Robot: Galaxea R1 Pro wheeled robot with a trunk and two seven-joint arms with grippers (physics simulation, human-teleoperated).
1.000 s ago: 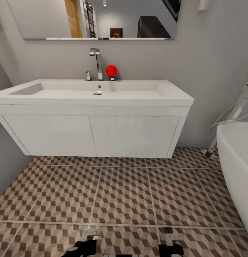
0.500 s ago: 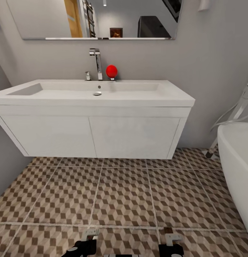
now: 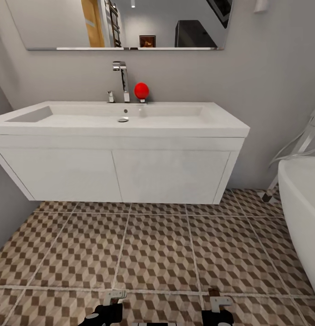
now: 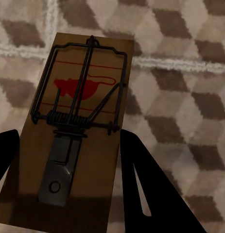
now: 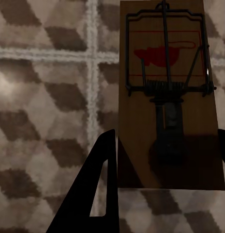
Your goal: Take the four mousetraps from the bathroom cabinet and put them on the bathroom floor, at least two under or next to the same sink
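Observation:
Each gripper holds one mousetrap above the bathroom floor. In the left wrist view, a brown wooden mousetrap with a red mouse print lies between the black fingers of my left gripper. My right gripper is shut on a second mousetrap the same way. Both grippers, left and right, show at the head view's lower edge. The white wall-hung sink stands straight ahead, with open floor beneath it. The cabinet is in view.
A white bathtub curves in at the right, with chrome pipework behind it. A chrome tap and a red round object stand on the sink's back edge, under a mirror. A grey wall closes the left side.
The head view has shifted slightly, so the sink looks a little larger and nearer. Both grippers keep their places at the lower edge.

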